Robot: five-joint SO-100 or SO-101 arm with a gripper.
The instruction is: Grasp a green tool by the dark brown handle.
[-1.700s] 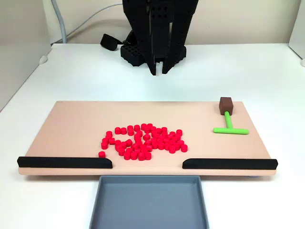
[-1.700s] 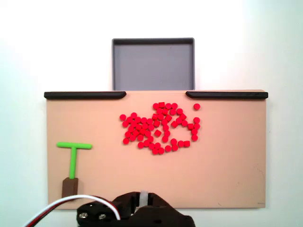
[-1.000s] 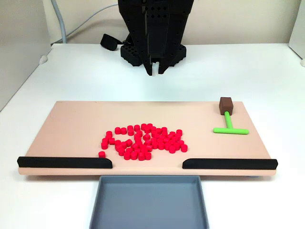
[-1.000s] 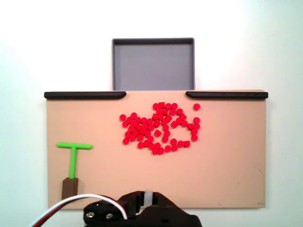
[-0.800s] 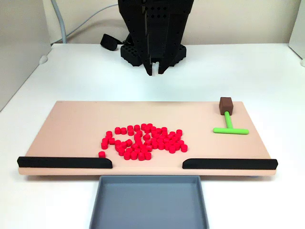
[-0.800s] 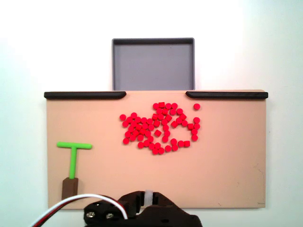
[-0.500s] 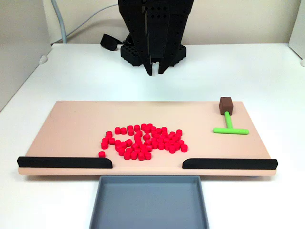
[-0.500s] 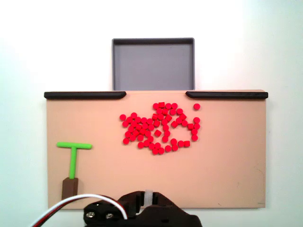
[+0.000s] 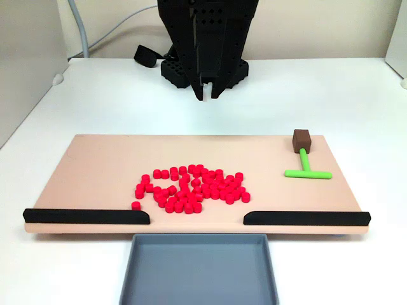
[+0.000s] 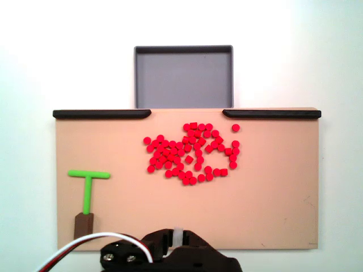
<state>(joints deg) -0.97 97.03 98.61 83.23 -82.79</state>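
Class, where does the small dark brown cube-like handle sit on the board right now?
In a fixed view, the dark brown handle sits at the tan board's far right corner, capping the green tool.

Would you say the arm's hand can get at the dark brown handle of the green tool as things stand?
Probably yes. The dark brown handle sits at the board's edge nearest the arm, with nothing over or beside it. The hand hangs off the board; the red cylinders lie well aside.
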